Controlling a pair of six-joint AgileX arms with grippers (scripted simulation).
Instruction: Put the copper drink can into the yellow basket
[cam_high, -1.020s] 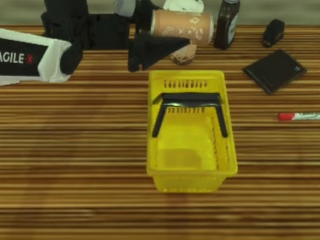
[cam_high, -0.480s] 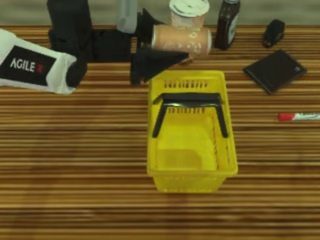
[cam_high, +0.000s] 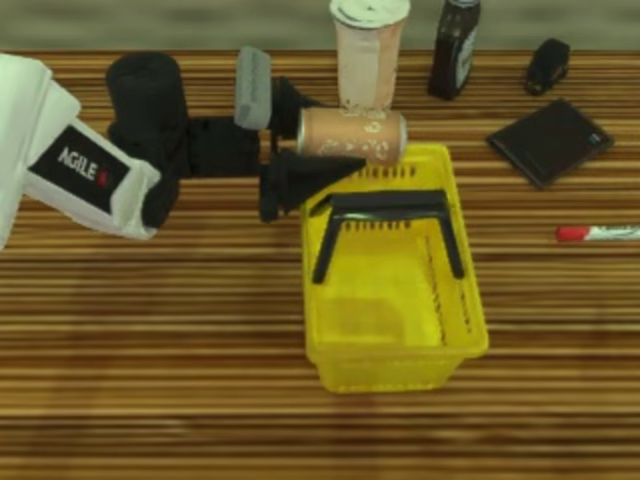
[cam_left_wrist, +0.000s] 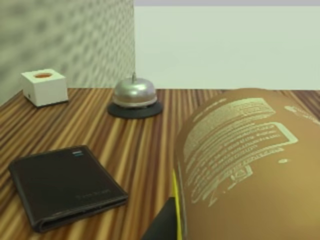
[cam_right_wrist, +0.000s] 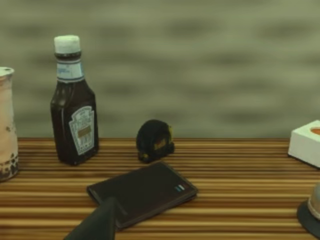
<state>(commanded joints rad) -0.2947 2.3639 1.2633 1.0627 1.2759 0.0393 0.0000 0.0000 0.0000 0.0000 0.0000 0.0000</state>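
Observation:
The copper drink can (cam_high: 352, 136) lies on its side in the air, right over the far rim of the yellow basket (cam_high: 470, 300). My left gripper (cam_high: 335, 135) is shut on the copper drink can, one dark finger on each side. In the left wrist view the can (cam_left_wrist: 250, 175) fills the near side, with a sliver of the basket's yellow rim (cam_left_wrist: 176, 210) and one fingertip (cam_left_wrist: 162, 227) beside it. The basket stands mid-table with its black handles folded across it. My right arm is out of the top view; its wrist view shows one fingertip (cam_right_wrist: 100, 220) off to the side.
Along the far edge stand a pinkish cup with a white lid (cam_high: 368, 50), a dark brown bottle (cam_high: 455, 45) and a small black tape measure (cam_high: 548, 65). A black wallet (cam_high: 550, 140) and a red marker (cam_high: 598, 233) lie right of the basket. A bell (cam_left_wrist: 135, 95) and a white box (cam_left_wrist: 45, 87) sit farther right.
My left arm has carried the can from beside the cup toward the near side, so it now hangs over the basket's far rim. The basket has shifted slightly.

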